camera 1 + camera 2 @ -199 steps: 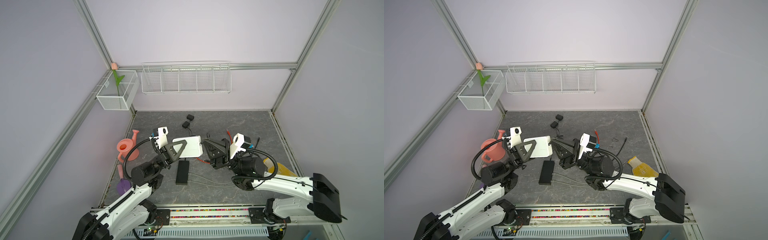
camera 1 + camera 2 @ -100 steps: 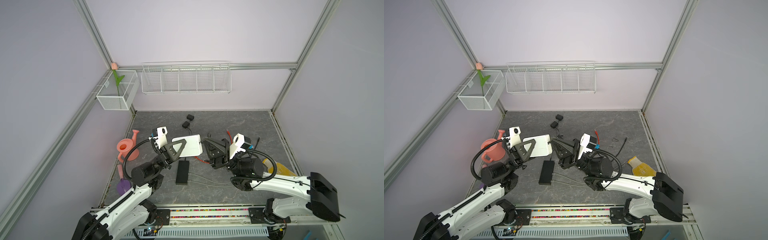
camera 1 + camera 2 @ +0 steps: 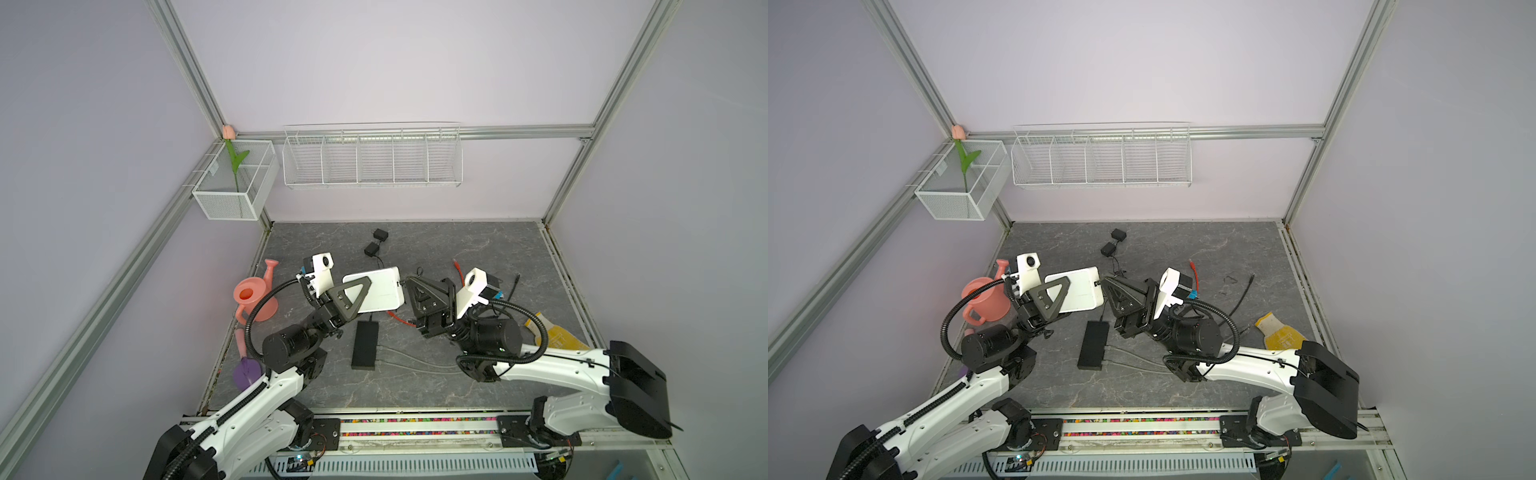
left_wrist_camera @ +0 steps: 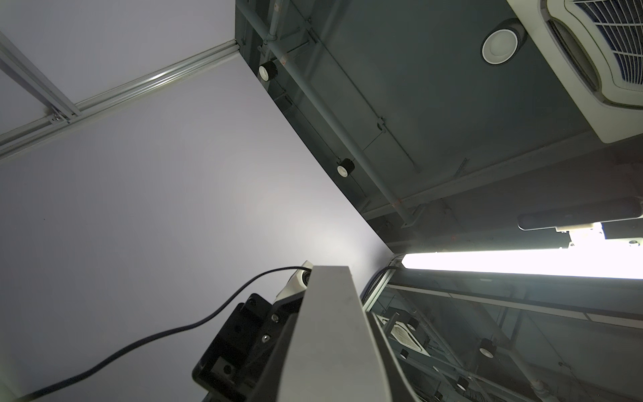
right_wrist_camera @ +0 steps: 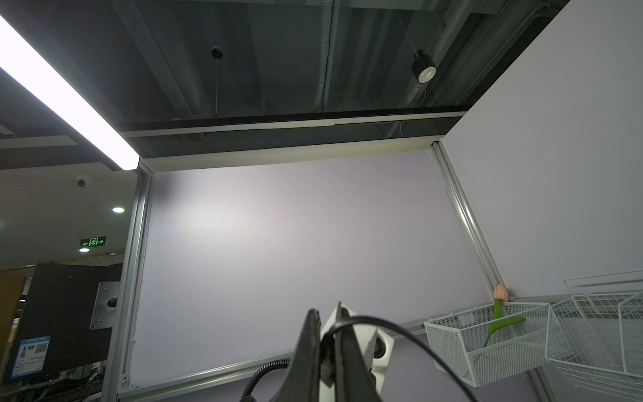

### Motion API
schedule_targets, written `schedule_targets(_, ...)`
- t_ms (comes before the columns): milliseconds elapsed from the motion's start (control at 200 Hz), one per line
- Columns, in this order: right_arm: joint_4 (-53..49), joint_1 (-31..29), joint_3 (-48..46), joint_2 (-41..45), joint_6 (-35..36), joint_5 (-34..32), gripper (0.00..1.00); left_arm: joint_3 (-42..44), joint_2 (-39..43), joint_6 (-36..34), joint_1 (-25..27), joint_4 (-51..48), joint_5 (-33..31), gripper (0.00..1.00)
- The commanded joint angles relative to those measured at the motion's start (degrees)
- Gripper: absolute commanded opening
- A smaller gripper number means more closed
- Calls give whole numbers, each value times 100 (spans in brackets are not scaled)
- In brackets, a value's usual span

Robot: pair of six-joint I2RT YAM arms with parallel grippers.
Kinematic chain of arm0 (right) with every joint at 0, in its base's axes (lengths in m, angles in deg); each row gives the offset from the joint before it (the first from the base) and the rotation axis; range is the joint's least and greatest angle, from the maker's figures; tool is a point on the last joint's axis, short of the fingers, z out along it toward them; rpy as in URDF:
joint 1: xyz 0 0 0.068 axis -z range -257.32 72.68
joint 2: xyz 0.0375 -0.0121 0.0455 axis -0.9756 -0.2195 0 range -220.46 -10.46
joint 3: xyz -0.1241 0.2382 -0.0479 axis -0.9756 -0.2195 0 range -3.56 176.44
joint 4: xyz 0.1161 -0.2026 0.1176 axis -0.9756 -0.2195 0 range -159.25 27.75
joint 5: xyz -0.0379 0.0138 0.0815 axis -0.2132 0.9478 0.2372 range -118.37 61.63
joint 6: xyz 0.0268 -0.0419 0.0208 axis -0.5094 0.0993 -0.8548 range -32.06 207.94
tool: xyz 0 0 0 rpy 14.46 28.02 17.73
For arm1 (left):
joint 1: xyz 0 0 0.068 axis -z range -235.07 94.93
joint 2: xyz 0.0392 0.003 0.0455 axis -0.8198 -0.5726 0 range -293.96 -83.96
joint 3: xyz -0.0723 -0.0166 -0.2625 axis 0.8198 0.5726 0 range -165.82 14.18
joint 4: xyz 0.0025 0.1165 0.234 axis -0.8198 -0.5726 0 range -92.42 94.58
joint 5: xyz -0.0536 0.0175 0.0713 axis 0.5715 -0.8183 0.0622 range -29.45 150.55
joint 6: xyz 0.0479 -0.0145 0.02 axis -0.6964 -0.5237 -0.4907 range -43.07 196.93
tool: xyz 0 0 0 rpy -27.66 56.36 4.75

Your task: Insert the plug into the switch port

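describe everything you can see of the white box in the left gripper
The white switch box is a flat, round-cornered rectangular slab, seemingly smooth plastic. It hangs above the table, broad face up, clamped at one end by the left gripper. At the opposite edge the right gripper, shut on a black cable, reaches it; no port is visible.

looks like a robotics lab cell: aluminium frame posts (image 3: 195, 75) boxing in plain lilac panels (image 3: 374, 62), two white robot arms (image 3: 257, 397) bolted to a rail (image 3: 415, 432) at the grey surface (image 3: 478, 245); overhead, past the open top, bare pipes (image 4: 327, 115), an air-con cassette (image 4: 598, 80), a strip light (image 5: 62, 94) and a green exit sign (image 5: 93, 241)
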Motion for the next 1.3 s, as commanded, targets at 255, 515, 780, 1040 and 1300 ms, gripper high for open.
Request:
schedule_targets(255, -592, -139, -98, -487, -190, 149, 6, -267, 64, -154, 83, -77, 326, 0)
schedule_targets(515, -592, -153, -103, -773, -282, 53, 6, -296, 298, -460, 101, -559, 381, 0)
schedule_targets(780, -592, -295, -139, -1173, -448, -92, 6, -280, 216, -422, 107, -308, 283, 0)
schedule_targets(1040, -592, -346, -87, -1545, -694, -112, 6, -234, 252, -426, 114, -283, 374, 0)
schedule_targets(1300, -592, -404, -74, -1837, -835, -141, 6, -213, 619, -743, 110, -911, 466, 0)
